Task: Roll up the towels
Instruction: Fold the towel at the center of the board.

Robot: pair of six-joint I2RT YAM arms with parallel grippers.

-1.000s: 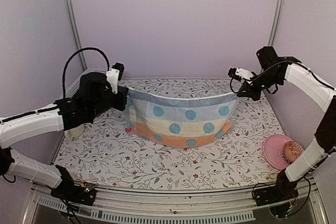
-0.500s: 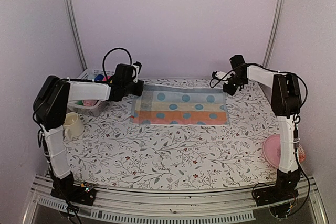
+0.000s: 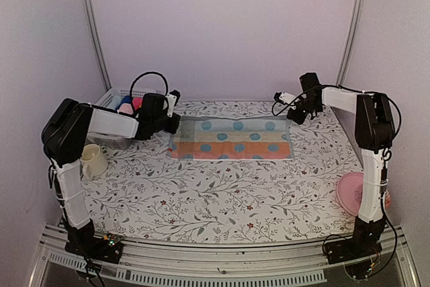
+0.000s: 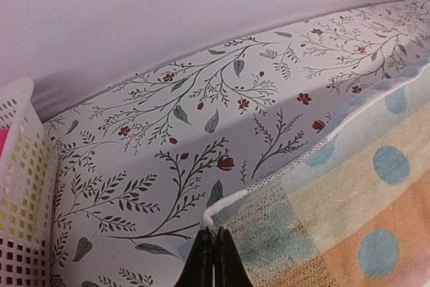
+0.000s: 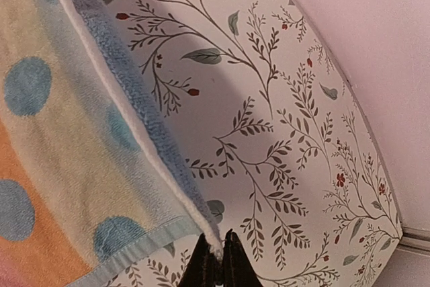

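Observation:
One towel (image 3: pixel 232 138), striped pale blue, cream and orange with blue dots, lies spread flat at the back of the table. My left gripper (image 3: pixel 176 123) is at its far left corner. In the left wrist view the gripper (image 4: pixel 214 233) is shut, with the raised white hem of the towel (image 4: pixel 349 213) at its tips. My right gripper (image 3: pixel 289 117) is at the far right corner. In the right wrist view that gripper (image 5: pixel 219 241) is shut, pinching the white edge of the towel (image 5: pixel 60 132), which lifts slightly off the table there.
A white mesh basket (image 3: pixel 111 102) holding rolled cloths (image 3: pixel 127 104) stands at the back left, close to my left arm; its wall (image 4: pixel 20 186) shows in the left wrist view. A cream mug (image 3: pixel 94 160) stands in front of it. A pink plate (image 3: pixel 353 193) lies at the right edge.
A second ago the towel hung stretched in the air between the grippers. Both arms have since reached to the back and the towel now lies flat on the table.

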